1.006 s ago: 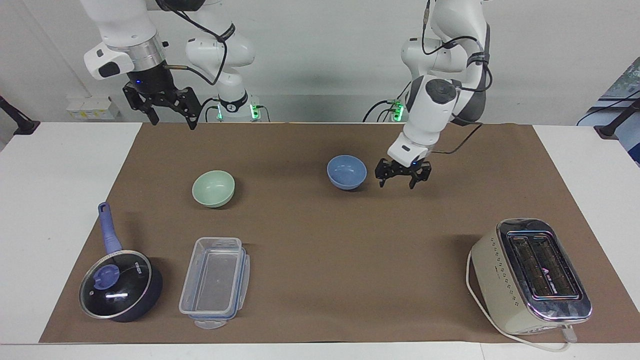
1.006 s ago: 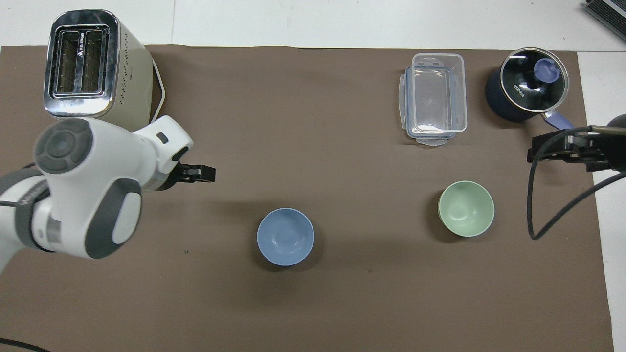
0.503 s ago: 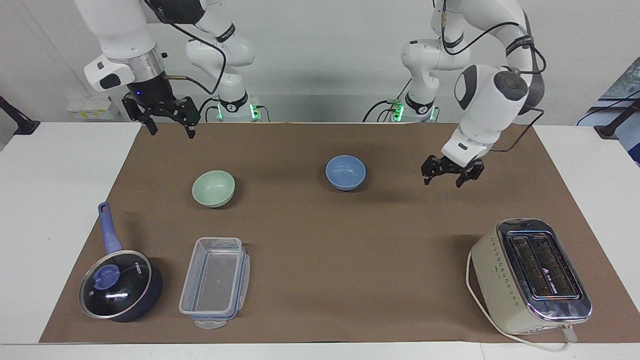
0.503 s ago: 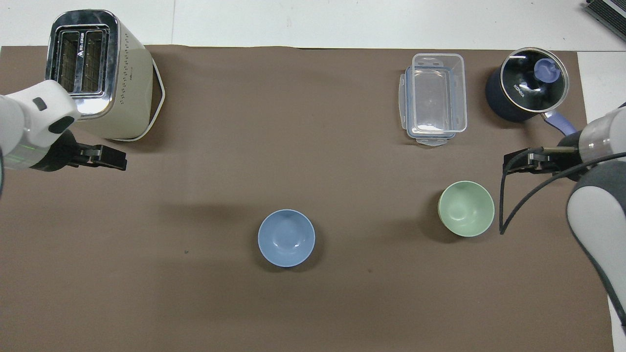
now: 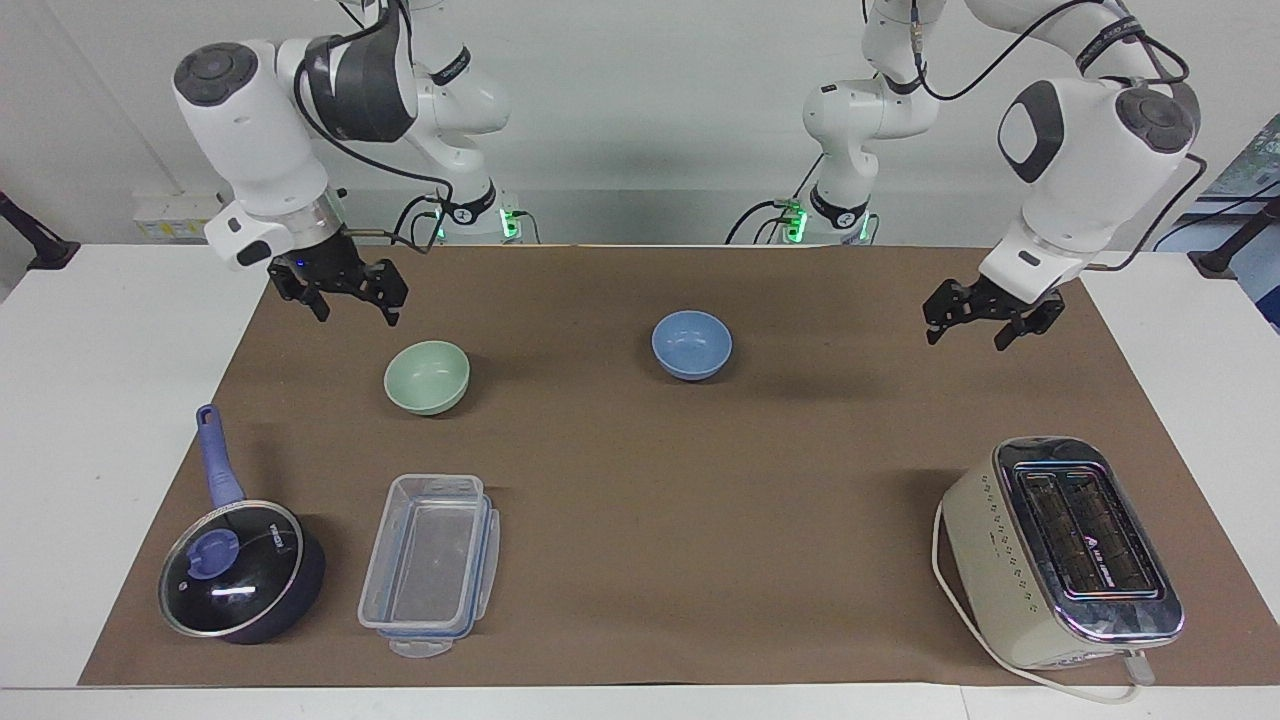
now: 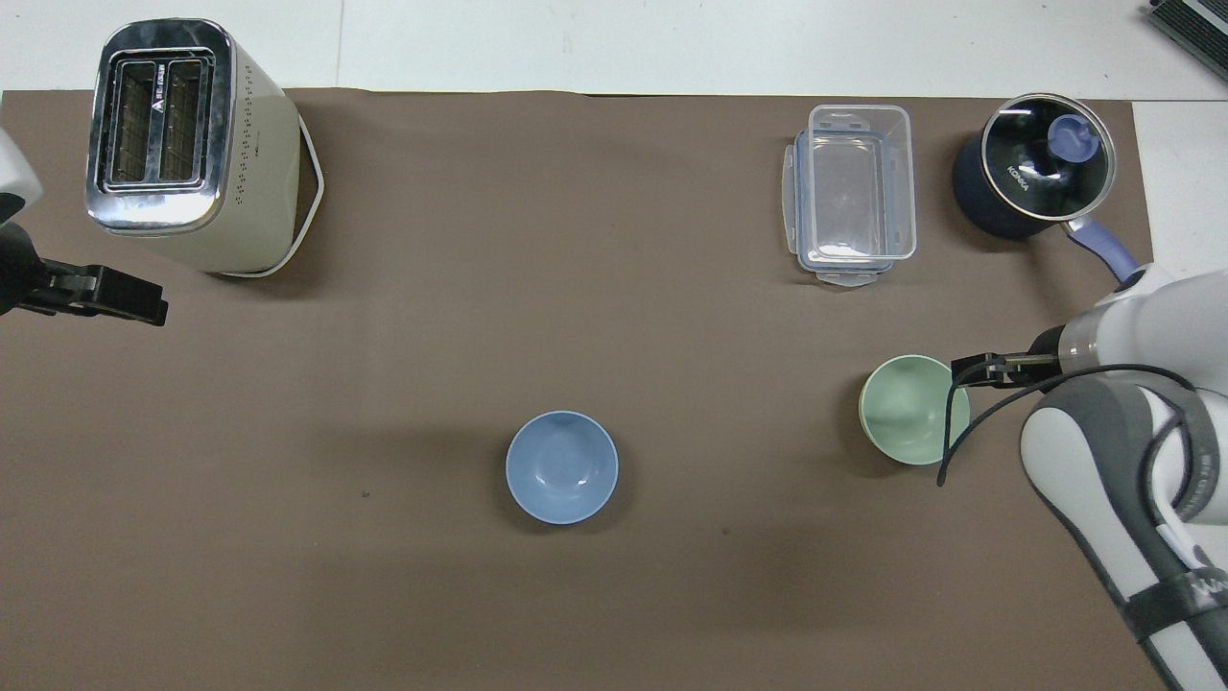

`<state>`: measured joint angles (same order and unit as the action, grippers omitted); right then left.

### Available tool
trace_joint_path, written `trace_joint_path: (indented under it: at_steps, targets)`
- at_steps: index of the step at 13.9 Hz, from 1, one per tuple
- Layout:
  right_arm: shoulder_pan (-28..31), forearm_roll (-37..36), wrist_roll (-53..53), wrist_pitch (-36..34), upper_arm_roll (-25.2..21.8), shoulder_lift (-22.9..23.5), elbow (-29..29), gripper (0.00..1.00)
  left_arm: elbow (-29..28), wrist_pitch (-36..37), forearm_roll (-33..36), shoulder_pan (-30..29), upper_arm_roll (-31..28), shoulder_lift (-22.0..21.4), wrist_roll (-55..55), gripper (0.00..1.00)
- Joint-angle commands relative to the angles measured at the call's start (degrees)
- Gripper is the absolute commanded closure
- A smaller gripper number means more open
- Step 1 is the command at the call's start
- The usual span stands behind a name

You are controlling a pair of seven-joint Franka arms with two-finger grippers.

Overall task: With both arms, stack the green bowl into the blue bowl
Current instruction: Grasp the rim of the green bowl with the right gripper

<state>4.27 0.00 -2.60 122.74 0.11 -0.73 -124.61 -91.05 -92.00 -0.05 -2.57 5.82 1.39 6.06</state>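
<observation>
Green bowl (image 5: 427, 376) & blue bowl (image 5: 691, 344) sit apart on mat. Right gripper (image 5: 342, 297) spread, empty, over mat just beside green bowl. Left gripper (image 5: 980, 323) spread, empty, over mat's edge.

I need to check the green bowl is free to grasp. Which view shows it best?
The facing view: the green bowl sits whole and uncovered on the brown mat, with the right tool raised clear of it. In the overhead view the same bowl has the right arm's cable and tool crossing its rim.
</observation>
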Motion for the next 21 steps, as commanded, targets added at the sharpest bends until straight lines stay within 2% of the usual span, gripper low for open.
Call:
trace_joint_path:
  at_steps: [1,5,6,7,8,9,12,13,15,18,21]
  targets:
    - [-0.05,1.41,-1.79,5.56,0.15,3.43,-1.78,0.0,0.79,1.38,1.11,-1.12,0.42,0.55,0.0,0.0]
    - [0.12,1.41,-2.41,9.1,0.15,5.91,-4.23,0.0,0.87,1.38,1.11,-1.03,0.42,0.55,0.0,0.0]
    - [0.12,1.41,-2.5,9.19,0.15,5.65,-4.76,0.02,0.87,1.38,1.11,-1.03,0.42,0.55,0.0,0.0]
    - [0.04,1.41,-2.58,9.01,0.15,5.47,-5.12,0.09,0.87,1.38,1.11,-1.03,0.42,0.55,0.0,0.0]
    - [0.12,1.41,-3.54,8.75,0.15,5.39,-5.12,0.2,0.87,1.38,1.11,-1.03,0.42,0.55,0.0,0.0]
    - [0.21,1.41,-4.86,8.57,0.15,5.38,-5.12,0.35,0.87,1.38,1.11,-1.03,0.42,0.55,0.0,0.0]
    - [0.39,1.41,-7.15,8.05,0.15,5.38,-4.95,0.92,0.87,1.38,1.11,-1.03,0.42,0.55,0.0,0.0]
    - [0.3,1.41,-7.15,7.96,0.15,5.38,-4.68,1.0,0.87,1.38,1.11,-1.03,0.42,0.55,0.0,0.0]
    - [-0.05,1.41,-7.24,6.13,0.24,4.77,-3.55,1.0,0.87,1.38,1.2,-1.03,0.42,0.55,0.0,0.0]
    - [-0.23,1.41,-6.72,-1.34,1.11,3.37,1.28,1.0,0.87,1.38,1.11,-1.03,0.42,0.55,0.0,0.0]
    - [-2.5,1.67,-3.49,-3.73,5.15,1.61,4.36,1.0,0.87,1.38,1.11,-1.03,0.42,0.55,0.0,0.0]
